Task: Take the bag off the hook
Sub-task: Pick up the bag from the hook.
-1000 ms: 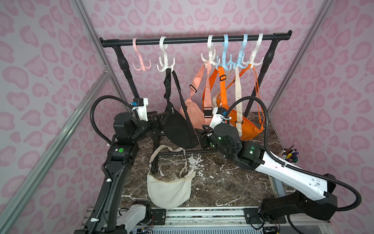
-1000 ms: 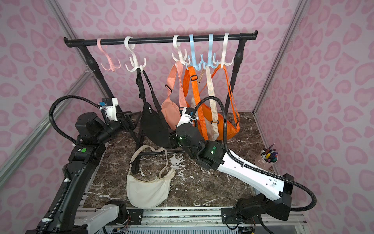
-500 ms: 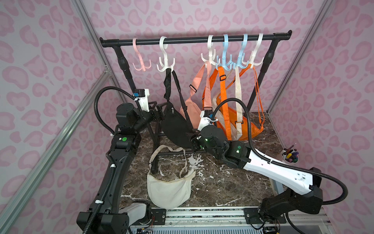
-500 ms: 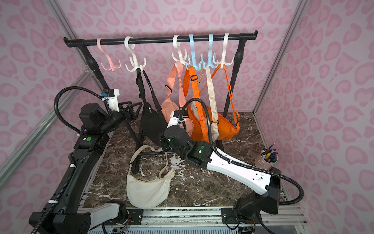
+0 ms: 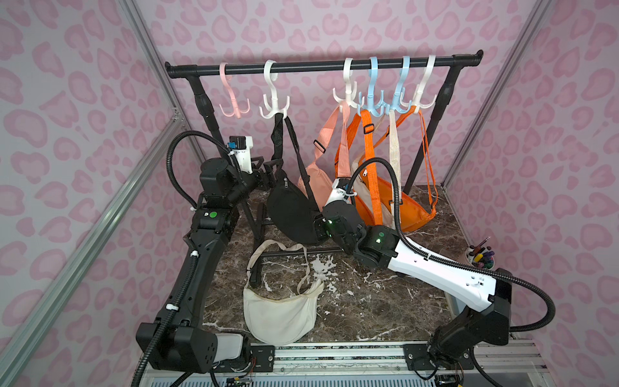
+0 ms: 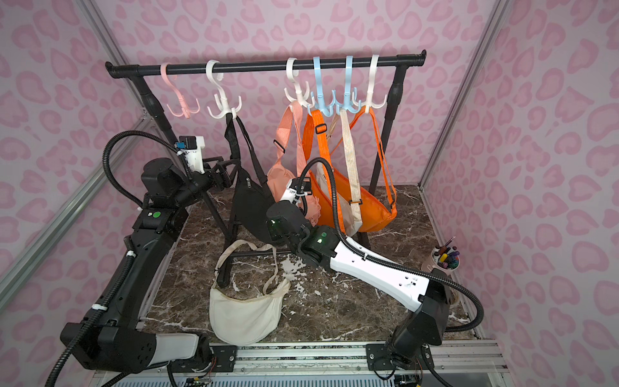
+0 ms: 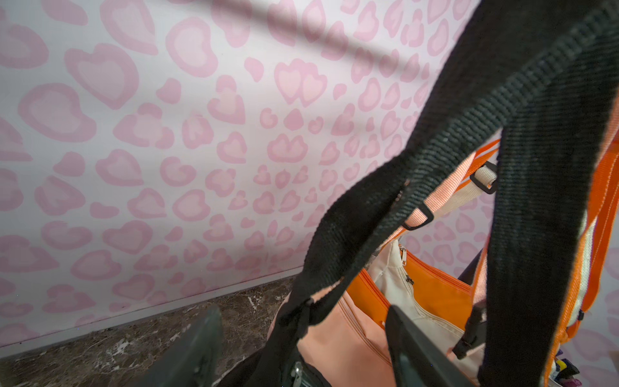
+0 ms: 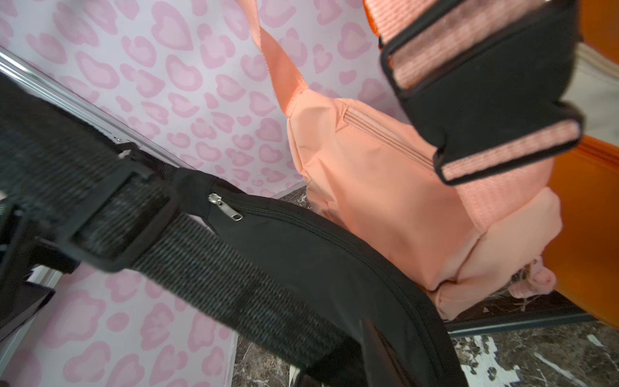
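A black bag (image 5: 291,207) (image 6: 249,204) hangs by its strap from a white hook (image 5: 274,100) (image 6: 222,104) on the rack bar. My left gripper (image 5: 271,171) (image 6: 224,172) (image 7: 301,338) is open beside the bag's upper left end. In the left wrist view the black strap (image 7: 385,201) runs down between its two fingers. My right gripper (image 5: 318,228) (image 6: 273,231) is at the bag's lower right end. In the right wrist view the black bag (image 8: 318,268) fills the space at the jaws, which are still partly open.
A cream bag (image 5: 281,315) lies on the marble table in front. A peach bag (image 5: 316,177) and an orange bag (image 5: 402,207) hang right of the black one, close behind my right wrist. A pink hook (image 5: 231,100) hangs bare. A pen cup (image 5: 480,256) stands at the right edge.
My left arm has risen and reached forward, up to the black bag's strap. My right arm has come down at the bag's lower end.
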